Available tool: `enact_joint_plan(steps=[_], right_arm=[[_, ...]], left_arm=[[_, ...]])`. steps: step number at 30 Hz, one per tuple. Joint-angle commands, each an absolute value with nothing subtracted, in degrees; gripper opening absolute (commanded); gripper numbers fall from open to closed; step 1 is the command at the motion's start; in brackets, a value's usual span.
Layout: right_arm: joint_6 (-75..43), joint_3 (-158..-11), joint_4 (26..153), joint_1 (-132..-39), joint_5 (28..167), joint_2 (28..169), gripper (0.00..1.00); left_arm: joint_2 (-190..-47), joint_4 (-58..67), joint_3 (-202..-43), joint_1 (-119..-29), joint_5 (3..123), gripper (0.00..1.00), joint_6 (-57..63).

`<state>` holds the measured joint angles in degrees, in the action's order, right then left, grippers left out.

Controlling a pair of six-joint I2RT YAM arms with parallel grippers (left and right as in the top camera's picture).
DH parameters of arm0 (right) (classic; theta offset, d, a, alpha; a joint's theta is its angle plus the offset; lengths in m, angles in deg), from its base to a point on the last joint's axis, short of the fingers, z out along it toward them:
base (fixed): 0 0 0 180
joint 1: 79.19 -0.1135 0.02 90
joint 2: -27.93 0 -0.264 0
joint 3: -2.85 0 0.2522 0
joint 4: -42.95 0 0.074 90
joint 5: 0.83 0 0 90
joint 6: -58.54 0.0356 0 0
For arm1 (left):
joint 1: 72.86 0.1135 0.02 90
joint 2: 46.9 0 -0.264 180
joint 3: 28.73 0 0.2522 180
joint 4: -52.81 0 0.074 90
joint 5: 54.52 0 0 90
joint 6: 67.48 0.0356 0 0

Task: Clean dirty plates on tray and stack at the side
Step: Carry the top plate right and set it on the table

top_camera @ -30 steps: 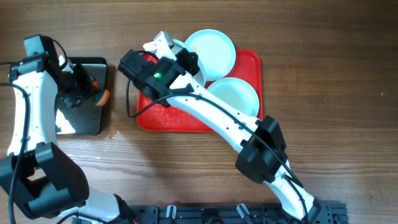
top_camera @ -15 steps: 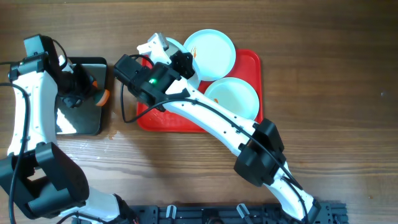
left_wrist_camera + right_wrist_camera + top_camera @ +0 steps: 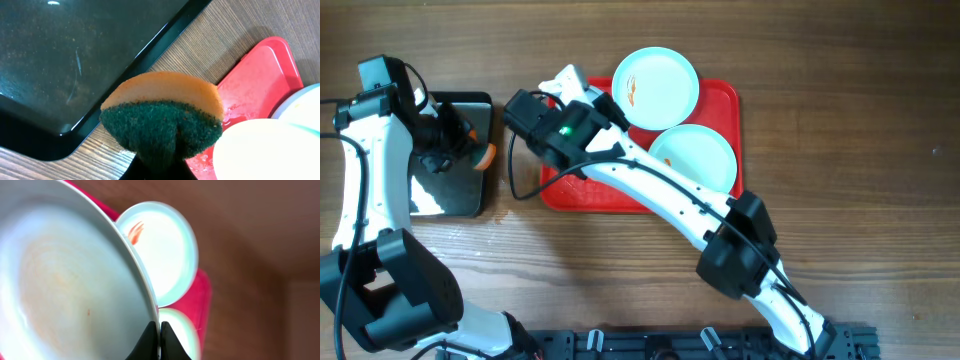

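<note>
Bright, even light from above, soft shadows.
White glare on the black tray; the right wrist view blurs the table and the far plate.

A brown wood-grain table is seen carrying two things directly. A large red rectangular plastic tray with rounded corners is laid near its middle. A smaller glossy black rectangular tray is set left of the red tray, parted from it by a strip of bare wood.

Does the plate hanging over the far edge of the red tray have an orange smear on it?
Yes, the plate shows an orange smear near its rim.
</note>
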<state>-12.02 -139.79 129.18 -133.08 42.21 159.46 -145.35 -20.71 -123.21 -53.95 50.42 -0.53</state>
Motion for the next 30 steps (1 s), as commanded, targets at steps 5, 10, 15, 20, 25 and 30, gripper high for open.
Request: enact_joint_plan(steps=[5, 10, 15, 20, 25, 30], right_arm=[[-10.7, -141.0, 132.0, -109.0, 80.9, 144.5, 0.04], [-19.4, -137.7, 136.9, -84.3, 97.9, 144.7, 0.04], [-16.0, -127.5, 131.4, -66.5, 99.3, 144.7, 0.04], [-16.0, -114.7, 123.6, -56.6, 99.0, 144.7, 0.05], [-16.1, -103.3, 114.6, -53.0, 97.5, 144.7, 0.04], [-16.5, -101.6, 113.1, -53.7, 108.3, 144.7, 0.21]], left_arm=[[-144.7, -20.8, -123.3, -54.6, 51.6, 0.04, -0.9], [-144.7, -20.4, -123.3, -57.4, 51.5, 0.04, -0.4], [-144.7, -20.1, -123.3, -60.1, 51.5, 0.04, -0.2], [-144.7, -19.6, -123.3, -62.3, 51.2, 0.04, -0.2], [-144.7, -19.3, -123.3, -63.4, 50.9, 0.04, 1.1], [-144.7, -19.2, -123.3, -63.4, 50.9, 0.04, 1.1]])
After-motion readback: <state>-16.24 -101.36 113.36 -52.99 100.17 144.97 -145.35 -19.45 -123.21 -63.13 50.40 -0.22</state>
